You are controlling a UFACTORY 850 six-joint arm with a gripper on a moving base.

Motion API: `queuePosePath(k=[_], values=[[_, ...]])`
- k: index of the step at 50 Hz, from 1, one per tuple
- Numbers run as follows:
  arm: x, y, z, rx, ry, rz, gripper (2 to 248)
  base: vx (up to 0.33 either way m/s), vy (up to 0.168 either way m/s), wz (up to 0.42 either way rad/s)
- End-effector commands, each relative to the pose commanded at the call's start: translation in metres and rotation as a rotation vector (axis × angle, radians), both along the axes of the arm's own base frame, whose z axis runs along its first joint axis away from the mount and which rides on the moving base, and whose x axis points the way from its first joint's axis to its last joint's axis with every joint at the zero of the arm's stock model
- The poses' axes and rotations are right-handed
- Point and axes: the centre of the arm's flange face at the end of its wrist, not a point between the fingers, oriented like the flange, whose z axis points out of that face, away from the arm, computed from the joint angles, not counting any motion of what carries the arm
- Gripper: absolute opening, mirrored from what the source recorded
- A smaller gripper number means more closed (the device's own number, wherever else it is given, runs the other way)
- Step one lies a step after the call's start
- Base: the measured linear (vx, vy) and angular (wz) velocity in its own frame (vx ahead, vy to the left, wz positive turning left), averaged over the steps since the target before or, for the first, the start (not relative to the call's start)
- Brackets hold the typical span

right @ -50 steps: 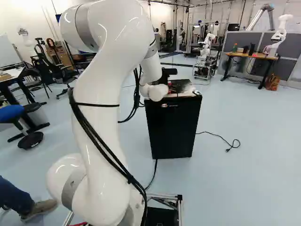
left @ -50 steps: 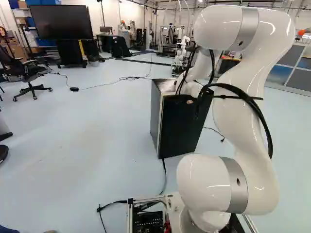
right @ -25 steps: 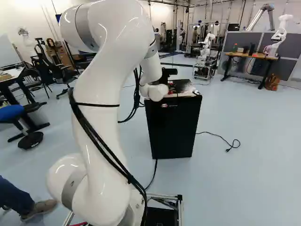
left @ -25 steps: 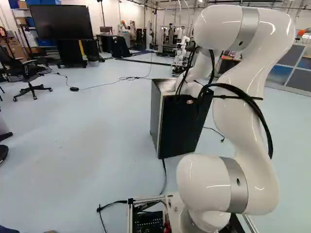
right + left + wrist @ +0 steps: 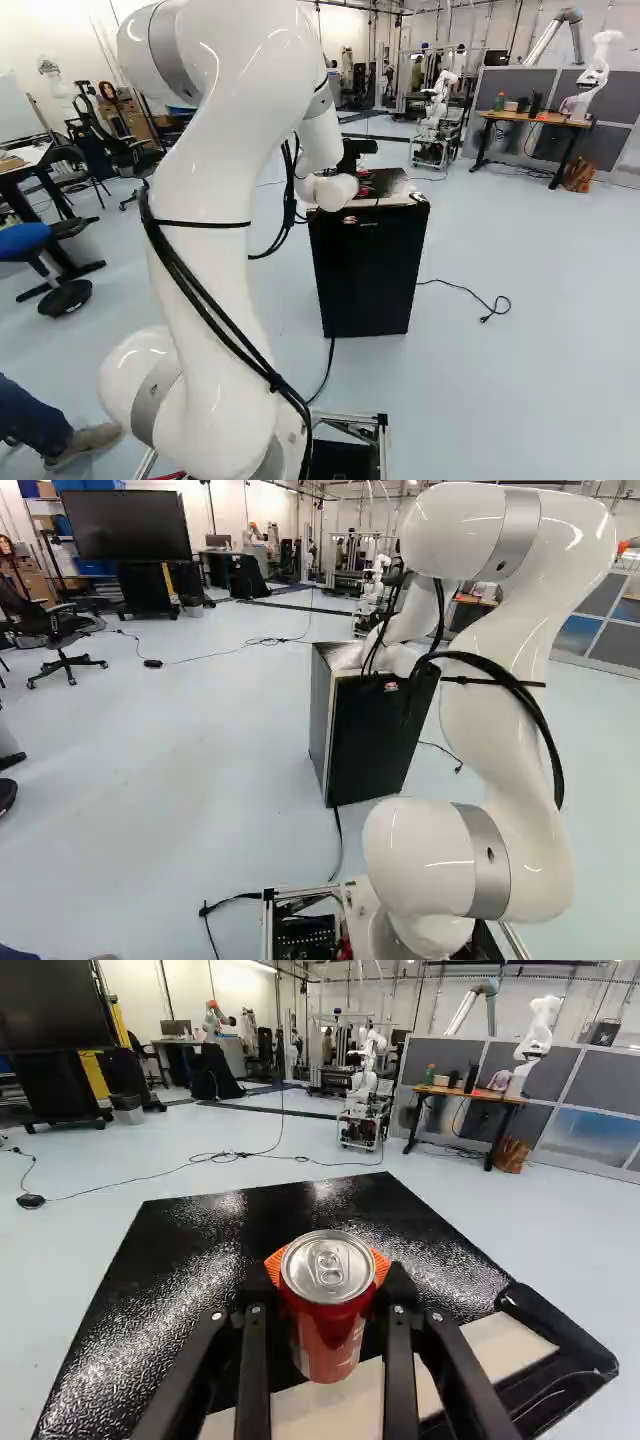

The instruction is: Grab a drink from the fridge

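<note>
A red drink can with a silver top (image 5: pixel 328 1325) is upright, clamped on both sides by the orange pads (image 5: pixel 382 1266) of my gripper (image 5: pixel 368 184). It is over the glossy black top of a small fridge (image 5: pixel 365 275); its base may be touching that surface, though I can't be certain. My white arm (image 5: pixel 215 200) reaches toward the fridge, whose black front faces my base. A dark cord (image 5: pixel 465 292) lies on the pale floor (image 5: pixel 540 380). Well beyond, another robot (image 5: pixel 440 95) stands near a wooden desk (image 5: pixel 535 118).
</note>
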Motion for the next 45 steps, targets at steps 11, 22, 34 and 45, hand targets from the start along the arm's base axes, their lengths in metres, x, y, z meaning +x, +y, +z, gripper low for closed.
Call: queuePosePath(k=[11, 22, 34, 45], values=[[-0.001, 0.0, 0.012, -0.005, -0.02, 0.0, 100, 0.0, 0.0, 0.0], [-0.001, 0.0, 0.025, -0.011, -0.04, 0.0, 100, 0.0, 0.0, 0.0], [-0.002, 0.001, 0.034, -0.015, -0.054, 0.0, 100, 0.0, 0.0, 0.0], [-0.004, 0.002, 0.034, -0.014, -0.053, 0.002, 100, 0.0, 0.0, 0.0]])
